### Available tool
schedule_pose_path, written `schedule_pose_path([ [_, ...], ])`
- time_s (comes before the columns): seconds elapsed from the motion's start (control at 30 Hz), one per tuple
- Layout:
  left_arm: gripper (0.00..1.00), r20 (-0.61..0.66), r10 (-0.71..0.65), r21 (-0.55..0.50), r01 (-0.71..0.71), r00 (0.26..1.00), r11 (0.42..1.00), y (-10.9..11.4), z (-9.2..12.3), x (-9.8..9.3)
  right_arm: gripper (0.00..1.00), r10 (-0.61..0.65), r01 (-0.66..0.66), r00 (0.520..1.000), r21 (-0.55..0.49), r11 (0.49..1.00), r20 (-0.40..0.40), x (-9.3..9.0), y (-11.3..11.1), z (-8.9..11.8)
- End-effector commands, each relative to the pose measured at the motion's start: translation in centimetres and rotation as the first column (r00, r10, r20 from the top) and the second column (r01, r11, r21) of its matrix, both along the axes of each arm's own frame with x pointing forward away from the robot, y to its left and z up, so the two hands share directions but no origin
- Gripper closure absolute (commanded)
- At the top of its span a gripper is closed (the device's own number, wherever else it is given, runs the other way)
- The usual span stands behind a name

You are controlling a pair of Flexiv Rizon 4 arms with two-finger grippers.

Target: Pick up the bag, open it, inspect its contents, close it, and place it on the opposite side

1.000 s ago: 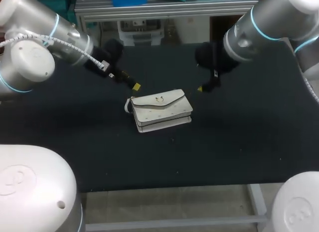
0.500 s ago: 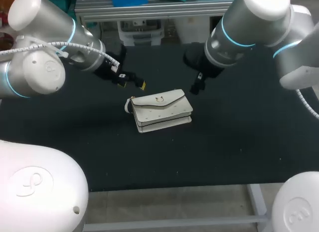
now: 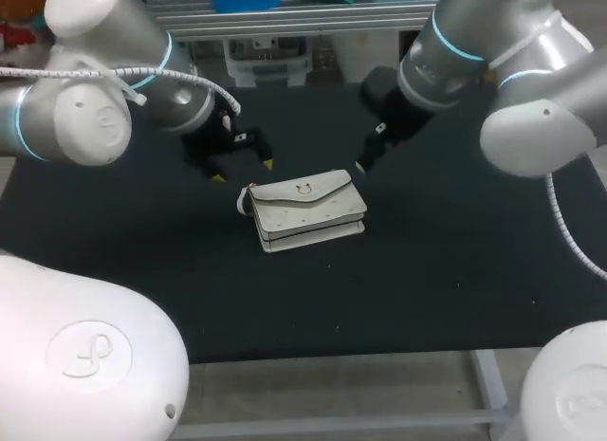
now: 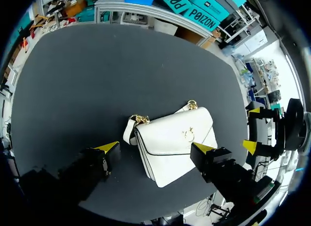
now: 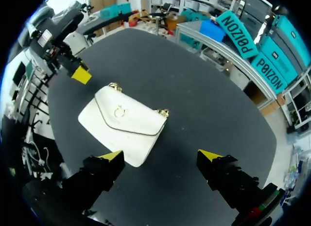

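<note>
One white bag lies flat near the middle of the dark table, flap shut, gold clasp facing up, strap at its left end; nothing touches it. The left gripper hangs just beyond the bag's far left corner, fingers spread wide and empty; the right gripper hangs near the far right corner, likewise spread and empty. The step in hand looks like the pickup; it should go best with one gripper lowered squarely over the bag, fingers straddling its short side or the strap, then closing gently so the bag does not slide.
</note>
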State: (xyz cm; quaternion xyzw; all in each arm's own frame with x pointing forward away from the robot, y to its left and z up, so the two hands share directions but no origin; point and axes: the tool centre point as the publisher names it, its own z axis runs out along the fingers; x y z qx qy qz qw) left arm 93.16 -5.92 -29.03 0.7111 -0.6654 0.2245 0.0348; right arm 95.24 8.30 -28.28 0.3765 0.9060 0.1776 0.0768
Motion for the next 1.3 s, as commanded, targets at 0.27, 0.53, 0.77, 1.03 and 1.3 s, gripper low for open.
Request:
schedule_pose_path([
  [0.27,0.0,-0.211,0.221,-0.11,-0.248,0.952,0.962,-1.0,-0.4,-0.6,0.0,-0.057,0.116,0.924,0.134,0.984,-0.378,1.0,0.2,-0.4],
  [0.53,0.0,-0.242,0.184,-0.141,-0.222,0.953,0.965,-0.8,-0.3,-1.1,0.0,-0.05,0.137,0.92,0.201,0.97,-0.388,0.7,0.1,-0.2],
  [0.77,0.0,-0.242,0.184,-0.141,-0.222,0.953,0.965,-0.8,-0.3,-1.1,0.0,-0.05,0.137,0.92,0.201,0.97,-0.388,0.7,0.1,-0.2],
  [1.03,0.0,-0.412,0.298,-0.229,-0.415,0.861,0.881,-1.2,-2.0,-0.6,0.0,-0.177,0.348,0.785,0.186,0.919,-0.593,1.1,2.0,-1.8],
  [1.3,0.0,-0.465,0.284,-0.314,-0.456,0.839,0.833,-0.8,-3.5,-0.4,0.0,-0.199,0.441,0.711,0.207,0.874,-0.674,1.5,2.8,-3.2],
])
